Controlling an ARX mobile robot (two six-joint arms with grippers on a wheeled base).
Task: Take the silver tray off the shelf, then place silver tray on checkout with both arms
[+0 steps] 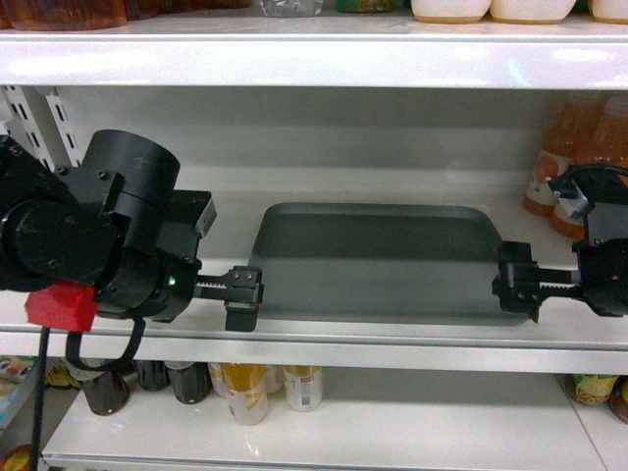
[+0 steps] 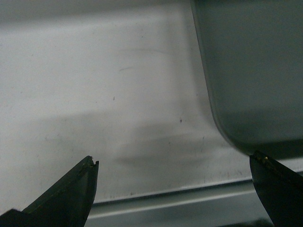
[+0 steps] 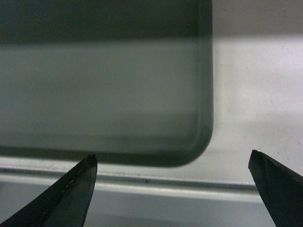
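The silver tray [image 1: 378, 260] lies flat on the white shelf [image 1: 392, 341], its long side along the front lip. My left gripper [image 1: 243, 294] hovers open at the tray's front left corner. In the left wrist view, the tray [image 2: 255, 71] fills the upper right and its rounded corner sits just above the right jaw of the gripper [image 2: 174, 158], with bare shelf [image 2: 118, 94] between the jaws. My right gripper [image 1: 515, 285] is open at the front right corner. In the right wrist view, that gripper [image 3: 172, 156] has the tray corner [image 3: 104, 85] just beyond its jaws. The checkout is out of view.
Orange bottles [image 1: 579, 157] stand on the same shelf just behind my right arm. An upper shelf board [image 1: 314, 59] hangs low over the tray. Bottles and cans [image 1: 265, 388] stand on the shelf below. A slotted upright [image 1: 59, 123] rises at the back left.
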